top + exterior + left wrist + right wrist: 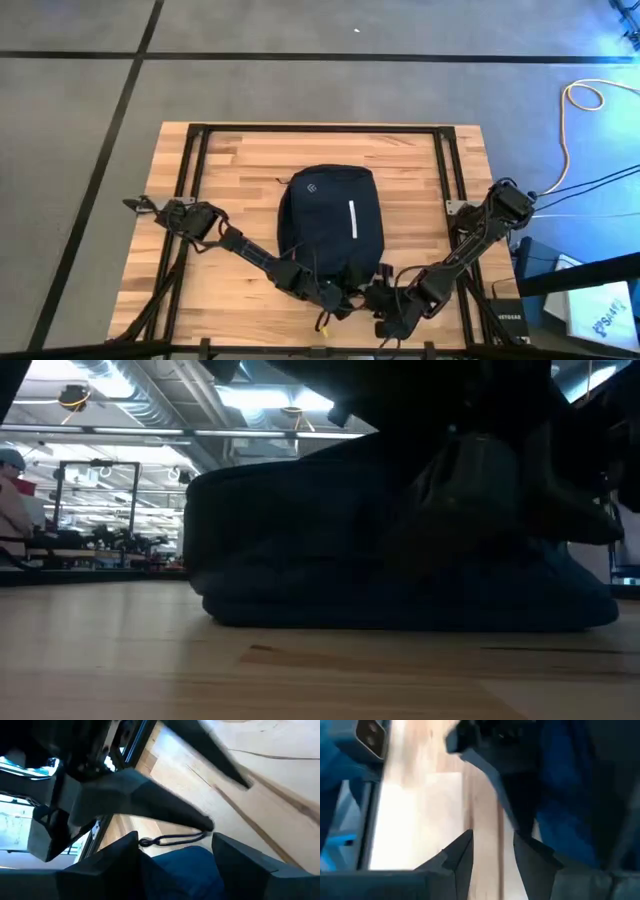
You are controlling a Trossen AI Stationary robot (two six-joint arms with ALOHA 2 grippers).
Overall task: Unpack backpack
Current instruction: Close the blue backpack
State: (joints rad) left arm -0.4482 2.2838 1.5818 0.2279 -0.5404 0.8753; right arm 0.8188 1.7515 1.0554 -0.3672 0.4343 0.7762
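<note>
The dark navy backpack lies flat on the middle of the wooden table, its white stripe up. Both grippers are at its near end. My left gripper is open, with the backpack's blue fabric and a black zipper pull cord between its fingers. My right gripper is open just to the right, over bare wood; one of its fingertips is at the cord's free end. In the low view the backpack rests on the tabletop, with the arms dark above it. My left gripper stands astride the backpack's near end, fabric and pull cord between its open fingers; I cannot tell whether the fingers touch them. My right gripper has one fingertip right at the cord's free end; whether it touches the cord I cannot tell.
A black metal frame runs along the table's left, far and right sides. The near table edge is close behind both grippers. Bare wood lies left and right of the backpack. Cables trail on the floor to the right.
</note>
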